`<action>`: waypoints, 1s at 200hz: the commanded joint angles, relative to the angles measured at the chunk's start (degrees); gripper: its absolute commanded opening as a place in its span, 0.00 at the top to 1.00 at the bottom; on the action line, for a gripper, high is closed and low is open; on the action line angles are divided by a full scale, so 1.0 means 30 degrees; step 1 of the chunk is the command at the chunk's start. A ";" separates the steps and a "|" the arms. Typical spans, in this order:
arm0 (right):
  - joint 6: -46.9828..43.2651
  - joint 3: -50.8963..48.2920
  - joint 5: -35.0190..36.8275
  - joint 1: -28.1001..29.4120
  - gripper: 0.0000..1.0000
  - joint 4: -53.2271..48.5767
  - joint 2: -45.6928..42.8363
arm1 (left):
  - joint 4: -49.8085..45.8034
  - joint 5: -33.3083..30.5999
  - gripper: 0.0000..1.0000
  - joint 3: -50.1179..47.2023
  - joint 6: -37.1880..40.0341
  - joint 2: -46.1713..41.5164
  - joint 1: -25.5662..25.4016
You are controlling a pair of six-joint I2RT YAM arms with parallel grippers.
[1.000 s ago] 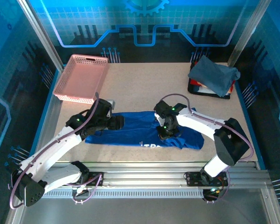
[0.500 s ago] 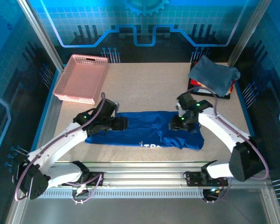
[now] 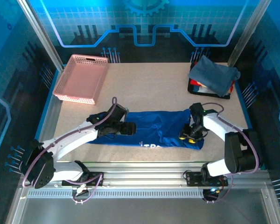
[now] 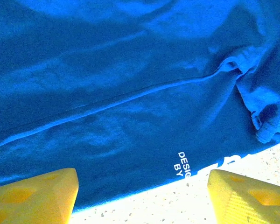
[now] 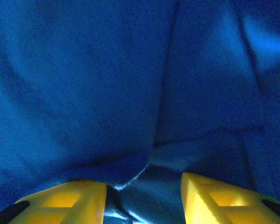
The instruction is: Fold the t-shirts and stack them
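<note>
Royal-blue t-shirt [image 3: 154,127] is lying spread along the worktop's [image 3: 144,88] near edge; left end effector [image 3: 131,128] and right end effector [image 3: 186,135] are hovering over its ends, fingers apart.

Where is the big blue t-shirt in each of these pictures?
Top external: the blue t-shirt lies as a long strip across the near half of the table.
Left wrist: the shirt covers most of the picture, its near edge along the bottom.
Right wrist: creased blue cloth, seen close up.
Shared landmark: the white lettering by that near edge, top and left wrist views.
</note>
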 commanded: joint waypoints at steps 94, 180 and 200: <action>-0.0385 0.0548 -0.1483 -0.1412 0.54 -0.1423 -0.1816 | 0.0437 -0.1275 0.25 -0.2899 -0.2094 0.0331 0.0539; 0.0368 0.0853 -0.0414 -0.1601 0.87 0.1782 0.2345 | 0.0116 -0.1104 0.25 -0.4766 -0.3053 -0.0444 0.3716; 0.0024 0.1492 0.1005 -0.1866 1.00 0.0600 0.2163 | -0.0307 -0.1159 0.25 -0.5166 -0.3328 -0.0661 0.4483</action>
